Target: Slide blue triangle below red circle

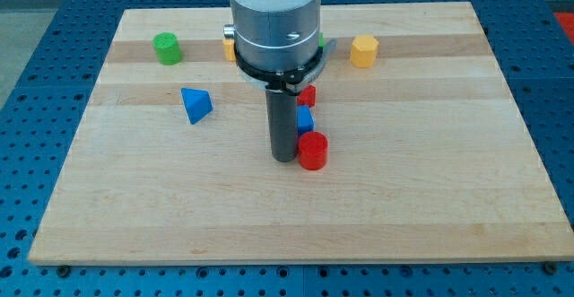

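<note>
The blue triangle (196, 104) lies on the wooden board (179, 207) at the view's left of centre. The red circle (313, 151), a short red cylinder, stands near the board's middle. My tip (284, 158) rests on the board right beside the red circle, on its left side, touching or nearly touching it. The blue triangle is about a hundred pixels to the left of my tip and a little higher in the view. The rod and the arm's grey body hide part of the board behind them.
A blue block (305, 118) and a small red block (308, 96) sit just above the red circle, partly hidden by the rod. A green cylinder (167, 48) stands top left, a yellow block (363, 51) top right. A yellow block (229, 48) and a green block (321, 42) peek out behind the arm.
</note>
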{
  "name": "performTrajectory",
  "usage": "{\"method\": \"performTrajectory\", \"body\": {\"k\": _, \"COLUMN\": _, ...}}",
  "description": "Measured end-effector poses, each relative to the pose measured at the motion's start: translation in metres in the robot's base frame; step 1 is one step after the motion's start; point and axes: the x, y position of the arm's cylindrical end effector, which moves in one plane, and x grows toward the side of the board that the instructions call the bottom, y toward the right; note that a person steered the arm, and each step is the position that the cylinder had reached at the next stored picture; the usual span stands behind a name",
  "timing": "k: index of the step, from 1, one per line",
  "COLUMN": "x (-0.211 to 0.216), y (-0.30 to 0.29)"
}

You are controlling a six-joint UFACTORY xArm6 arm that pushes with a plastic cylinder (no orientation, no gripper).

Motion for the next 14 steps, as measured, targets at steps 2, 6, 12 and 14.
{"method": "performTrajectory", "body": {"k": 2, "x": -0.012, "y": -0.039}}
{"method": "performTrajectory", "body": {"k": 6, "x": -0.089, "y": -0.046}}
{"method": "performTrajectory", "body": {"k": 12, "x": -0.094, "y": -0.126}}
{"method": "performTrajectory", "body": {"k": 14, "x": -0.074, "y": -0.127}}
